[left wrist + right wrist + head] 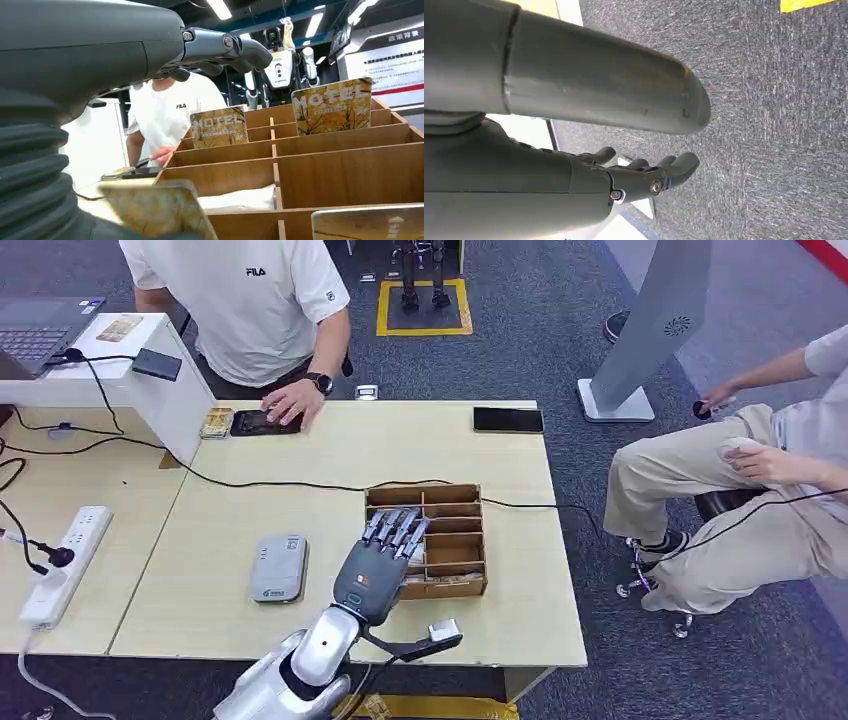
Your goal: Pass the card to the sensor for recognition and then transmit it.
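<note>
— What's on your counter [330, 455]?
— A wooden organizer [455, 545] at centre; the grey sensor [278, 567] lies at its nine o'clock.
— Your left hand [382, 558]?
— Over the organizer's near-left corner, fingers [400, 528] extended and apart, gripping nothing.
— The cards?
— One card [219, 127] and a second card [332, 106] stand upright in its slots.
— Right hand [644, 175]?
— Over carpet, fingers loosely curled, empty.

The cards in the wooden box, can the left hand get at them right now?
Probably yes. The left hand hovers over the box, fingers spread, and the cards stand upright in open-topped slots with nothing covering them.
</note>
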You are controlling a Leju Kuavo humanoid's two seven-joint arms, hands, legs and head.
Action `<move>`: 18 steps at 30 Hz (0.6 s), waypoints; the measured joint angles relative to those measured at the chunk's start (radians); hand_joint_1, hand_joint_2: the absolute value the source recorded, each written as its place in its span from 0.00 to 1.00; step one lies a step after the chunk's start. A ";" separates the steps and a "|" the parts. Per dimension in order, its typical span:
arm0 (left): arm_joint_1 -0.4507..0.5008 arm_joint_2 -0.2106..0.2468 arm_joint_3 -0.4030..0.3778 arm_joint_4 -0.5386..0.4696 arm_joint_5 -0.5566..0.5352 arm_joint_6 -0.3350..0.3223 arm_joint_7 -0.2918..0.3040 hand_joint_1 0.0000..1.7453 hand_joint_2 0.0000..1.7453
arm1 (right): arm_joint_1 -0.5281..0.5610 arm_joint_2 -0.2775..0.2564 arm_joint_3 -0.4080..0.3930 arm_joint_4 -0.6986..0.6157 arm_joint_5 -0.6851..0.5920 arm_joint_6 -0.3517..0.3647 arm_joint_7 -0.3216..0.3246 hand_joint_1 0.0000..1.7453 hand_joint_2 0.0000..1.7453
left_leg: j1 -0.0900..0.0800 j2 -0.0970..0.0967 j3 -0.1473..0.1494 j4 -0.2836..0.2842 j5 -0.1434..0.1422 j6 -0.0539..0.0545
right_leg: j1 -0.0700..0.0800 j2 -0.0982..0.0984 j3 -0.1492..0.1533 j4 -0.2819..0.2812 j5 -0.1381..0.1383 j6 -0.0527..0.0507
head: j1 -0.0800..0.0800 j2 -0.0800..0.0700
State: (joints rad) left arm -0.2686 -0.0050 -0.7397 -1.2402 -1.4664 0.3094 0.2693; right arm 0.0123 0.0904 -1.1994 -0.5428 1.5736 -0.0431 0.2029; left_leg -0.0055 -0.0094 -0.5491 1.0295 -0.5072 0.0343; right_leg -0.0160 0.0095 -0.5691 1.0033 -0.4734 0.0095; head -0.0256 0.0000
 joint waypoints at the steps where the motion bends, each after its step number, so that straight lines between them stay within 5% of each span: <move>1: 0.000 0.000 0.000 0.000 -0.003 0.000 0.000 1.00 1.00 | 0.000 0.000 0.000 0.000 0.000 0.000 0.000 0.00 0.00 | 0.000 0.000 0.000 0.000 0.000 0.000 | 0.000 0.000 0.000 0.000 0.000 0.000 | 0.000 0.000; 18: 0.003 0.009 0.001 0.005 0.047 -0.018 -0.065 1.00 1.00 | 0.000 0.000 0.000 0.000 0.000 -0.003 0.000 0.00 0.00 | 0.000 0.000 0.000 0.000 0.000 0.000 | 0.000 0.000 0.000 0.000 0.000 0.000 | 0.000 0.000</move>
State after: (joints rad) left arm -0.2659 0.0038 -0.7389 -1.2352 -1.4195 0.2918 0.2041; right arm 0.0121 0.0904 -1.1990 -0.5428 1.5736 -0.0458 0.2030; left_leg -0.0054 -0.0094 -0.5492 1.0295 -0.5072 0.0344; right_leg -0.0160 0.0095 -0.5691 1.0033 -0.4734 0.0095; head -0.0256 0.0000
